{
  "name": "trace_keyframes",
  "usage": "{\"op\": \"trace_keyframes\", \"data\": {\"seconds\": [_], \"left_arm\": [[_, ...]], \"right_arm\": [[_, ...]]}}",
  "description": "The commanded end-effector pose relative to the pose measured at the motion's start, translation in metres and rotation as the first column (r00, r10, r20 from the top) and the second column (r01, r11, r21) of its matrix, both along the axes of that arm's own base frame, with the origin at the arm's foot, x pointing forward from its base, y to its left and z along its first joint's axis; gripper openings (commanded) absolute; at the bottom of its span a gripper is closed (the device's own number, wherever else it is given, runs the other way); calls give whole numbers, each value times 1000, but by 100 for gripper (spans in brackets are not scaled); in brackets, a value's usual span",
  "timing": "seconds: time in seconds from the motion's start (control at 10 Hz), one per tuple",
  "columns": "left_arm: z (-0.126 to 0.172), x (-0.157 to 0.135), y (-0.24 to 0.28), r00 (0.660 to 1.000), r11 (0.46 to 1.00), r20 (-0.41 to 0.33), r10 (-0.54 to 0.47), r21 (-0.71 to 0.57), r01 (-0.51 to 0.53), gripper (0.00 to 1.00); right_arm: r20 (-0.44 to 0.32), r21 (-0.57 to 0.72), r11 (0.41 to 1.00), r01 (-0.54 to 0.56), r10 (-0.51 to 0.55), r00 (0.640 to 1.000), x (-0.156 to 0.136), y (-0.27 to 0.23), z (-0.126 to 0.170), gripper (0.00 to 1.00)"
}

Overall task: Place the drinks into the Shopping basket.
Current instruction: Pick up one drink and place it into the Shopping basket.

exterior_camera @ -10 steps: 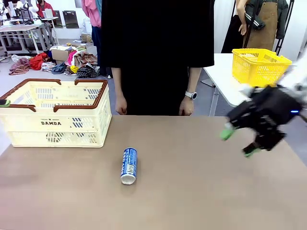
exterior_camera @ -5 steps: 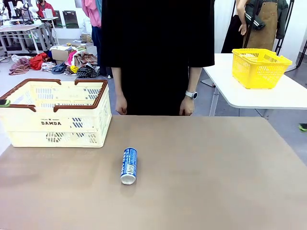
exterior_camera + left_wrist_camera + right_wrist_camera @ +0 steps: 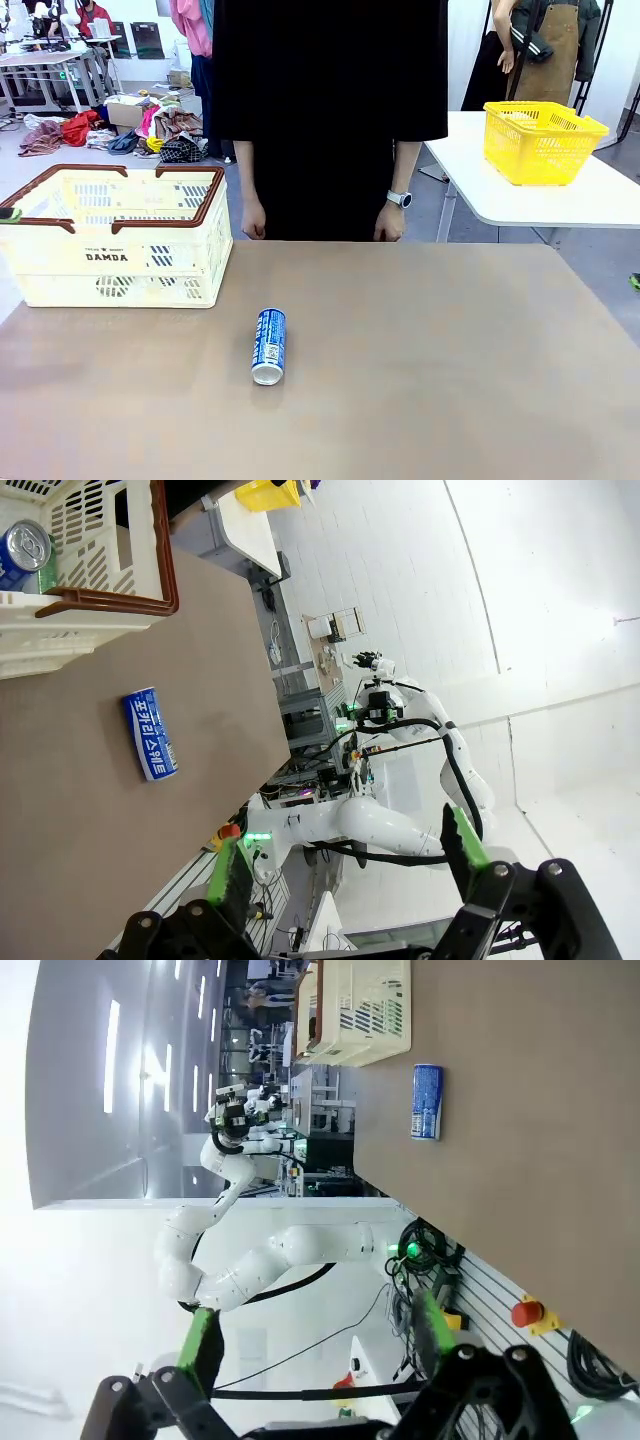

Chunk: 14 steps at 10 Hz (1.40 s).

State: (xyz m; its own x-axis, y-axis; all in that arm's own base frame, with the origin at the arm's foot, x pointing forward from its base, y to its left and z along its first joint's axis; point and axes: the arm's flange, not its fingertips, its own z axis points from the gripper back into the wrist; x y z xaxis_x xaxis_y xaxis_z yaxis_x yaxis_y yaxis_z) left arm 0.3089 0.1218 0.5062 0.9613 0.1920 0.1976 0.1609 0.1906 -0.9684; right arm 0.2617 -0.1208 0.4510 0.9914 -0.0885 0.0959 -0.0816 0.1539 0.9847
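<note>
A plain brown tabletop (image 3: 420, 380) fills the foreground, with a busy workroom behind it and a person in black standing at the far edge, hands hanging loose. Far left, the cream DAMDA shopping basket (image 3: 120, 265) sits near the table's corner, and the left wrist view catches a can top (image 3: 24, 546) already inside it, so one drink looks delivered. Moving right, the blue drink can (image 3: 269, 345) lies on its side in open table, apart from the basket, free for a side-on pinch. The left gripper (image 3: 345, 860) hangs spread and empty, well back from the can. The right gripper (image 3: 312, 1338) is likewise splayed, holding nothing. Far right, a yellow mesh basket (image 3: 541, 140) sits on another table, not part of the job.
</note>
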Motion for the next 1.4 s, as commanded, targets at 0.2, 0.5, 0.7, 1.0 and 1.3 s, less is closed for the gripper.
{"op": "trace_keyframes", "data": {"seconds": [0.2,0.5,0.7,1.0,1.3], "left_arm": [[2,-1,-2,1000,1000,8,3,-25,-3,100],[2,-1,-2,1000,1000,8,3,-25,-3,100],[2,-1,-2,1000,1000,8,3,-25,-3,100],[19,-1,-40,997,984,-39,-73,163,78,100],[15,30,-192,946,771,-155,-286,549,323,100]], "right_arm": [[-14,14,1000,17,-16,1000,-1,2,12,100],[-14,14,1000,17,-16,1000,-1,2,12,100],[-14,14,1000,17,-16,1000,-1,2,12,100],[-14,14,1000,17,-16,1000,-1,2,12,100],[-14,14,1000,17,-16,1000,-1,2,12,100]]}}
